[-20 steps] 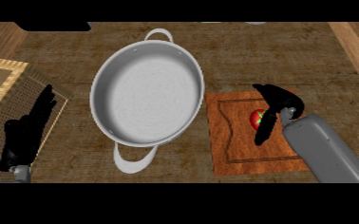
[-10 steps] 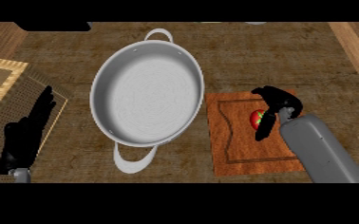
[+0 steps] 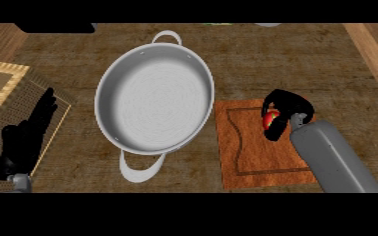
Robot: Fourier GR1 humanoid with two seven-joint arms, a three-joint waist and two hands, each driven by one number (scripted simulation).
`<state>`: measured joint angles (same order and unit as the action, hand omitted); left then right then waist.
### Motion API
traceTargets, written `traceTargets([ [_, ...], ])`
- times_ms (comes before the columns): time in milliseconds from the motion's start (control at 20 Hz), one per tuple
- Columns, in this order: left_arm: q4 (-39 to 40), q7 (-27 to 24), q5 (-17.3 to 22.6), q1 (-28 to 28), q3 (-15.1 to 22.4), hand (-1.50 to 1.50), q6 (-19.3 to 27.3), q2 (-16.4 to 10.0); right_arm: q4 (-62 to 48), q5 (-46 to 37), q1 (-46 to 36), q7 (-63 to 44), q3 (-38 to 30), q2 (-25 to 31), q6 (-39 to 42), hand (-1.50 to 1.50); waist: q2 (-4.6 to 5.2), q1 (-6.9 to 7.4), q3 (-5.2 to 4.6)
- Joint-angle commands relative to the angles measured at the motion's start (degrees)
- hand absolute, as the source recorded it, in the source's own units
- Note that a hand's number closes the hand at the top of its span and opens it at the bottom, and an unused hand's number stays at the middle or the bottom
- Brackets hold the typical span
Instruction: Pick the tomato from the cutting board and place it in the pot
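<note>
- Nearest you, at the view's lower left edge, your left hand point(image 3: 26, 135) rests open with its fingers straight and pointing up. It holds nothing and lies over the edge of a woven mat point(image 3: 13, 77).
- At the lower right, your grey right forearm point(image 3: 332, 157) crosses the cutting board point(image 3: 247, 152), which lies just to the right of the pot.
- The tomato point(image 3: 270, 121) sits at the board's far right part. Only a red patch with a touch of green shows, because the fingers hide the rest.
- Expect the tomato to be light, round and smooth-skinned, so it is likely to roll or slip, and soft enough to bruise if squeezed. Take it across its widest part, with fingers on one side and thumb opposite.
- Your right hand point(image 3: 286, 105) is curled round the tomato, with the fingers arching over its far side and the thumb coming in from the near side. The hand looks closed on it rather than spread.
- You cannot tell from this view whether the tomato has left the board.
- Farther left, the pot point(image 3: 155, 102) stands wide and shallow with its grey floor bare. One handle points toward you and the other away. Its rim almost touches the board, so the carry should be short.
- Beyond it lies the wooden counter point(image 3: 295, 55).
</note>
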<state>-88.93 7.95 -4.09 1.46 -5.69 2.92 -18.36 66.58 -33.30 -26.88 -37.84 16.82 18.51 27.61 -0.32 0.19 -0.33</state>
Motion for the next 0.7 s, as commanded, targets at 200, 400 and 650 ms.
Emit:
traceTargets([
  [200,1.2,-0.2,0.1,-1.8,1.5,0.00,-2.3,-0.3,11.2,-2.6,-4.2,-3.2,23.2,-18.1,-3.0,1.50,0.28,5.46,0.21],
  [400,0.6,0.2,-0.8,-3.1,3.7,0.00,-2.1,1.2,13.9,0.6,-7.3,-8.6,35.3,-18.3,-8.5,1.50,0.36,7.28,0.25],
  [650,2.3,1.3,-1.3,-4.8,3.5,0.00,-1.6,1.3,16.9,0.5,-14.7,-19.3,45.3,-18.5,-17.8,1.50,0.22,6.15,0.19],
])
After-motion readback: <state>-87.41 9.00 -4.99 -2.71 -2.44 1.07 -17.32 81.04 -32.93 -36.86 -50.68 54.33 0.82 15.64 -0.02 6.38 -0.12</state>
